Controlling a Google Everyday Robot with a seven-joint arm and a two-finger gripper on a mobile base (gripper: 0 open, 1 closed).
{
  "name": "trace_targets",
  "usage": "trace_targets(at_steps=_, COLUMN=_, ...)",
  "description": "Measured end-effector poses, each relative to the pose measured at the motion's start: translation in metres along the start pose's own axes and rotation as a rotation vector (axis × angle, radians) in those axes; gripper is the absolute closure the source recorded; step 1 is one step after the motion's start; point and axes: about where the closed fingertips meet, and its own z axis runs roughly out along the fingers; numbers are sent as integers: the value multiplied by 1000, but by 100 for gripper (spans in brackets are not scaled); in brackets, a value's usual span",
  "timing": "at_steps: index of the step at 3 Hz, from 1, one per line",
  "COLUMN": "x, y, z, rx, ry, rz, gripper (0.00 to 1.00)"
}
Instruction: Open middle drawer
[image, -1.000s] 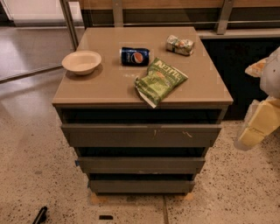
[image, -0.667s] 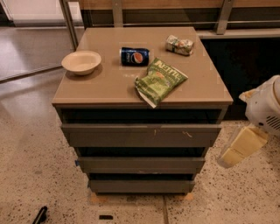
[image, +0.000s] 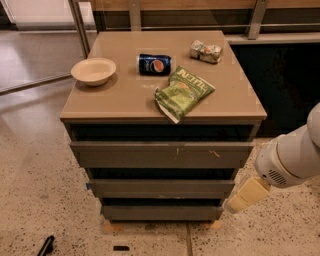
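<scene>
We see the gripper (image: 236, 202) low on the right side of the cabinet (image: 165, 107). It is a cream-coloured piece at the end of a white arm (image: 292, 159) that reaches in from the right edge of the view. Its tip points down and to the left, just beside the cabinet's lower right corner, about level with the gap between the two lower drawer fronts. We cannot tell whether it touches the cabinet, and we cannot tell whether it is released or clenched. Nothing shows in its grasp.

The middle drawer (image: 162, 188) is the second of three stacked fronts. It is plain grey-brown, with a dark gap above it, and we see only its front face. Above it is the top drawer (image: 162, 155), which has pale scratch marks towards its right. Below it is the narrower bottom drawer (image: 162, 213).

On the tan cabinet top, a cream bowl (image: 93, 70) stands at the left. A blue Pepsi can (image: 154, 64) lies on its side near the middle. A green chip bag (image: 183, 92) lies just in front of the can, towards the front edge. A small crumpled packet (image: 205, 51) rests at the back right. The cabinet stands on a speckled floor (image: 40, 200).
</scene>
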Motion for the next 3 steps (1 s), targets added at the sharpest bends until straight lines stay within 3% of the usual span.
trace_targets(at_steps=1, x=-1, y=0, z=-3, rx=7, ry=-1, rz=-4, gripper=19)
trace_targets(at_steps=3, x=-1, y=0, z=-3, rx=7, ry=-1, rz=-4, gripper=65)
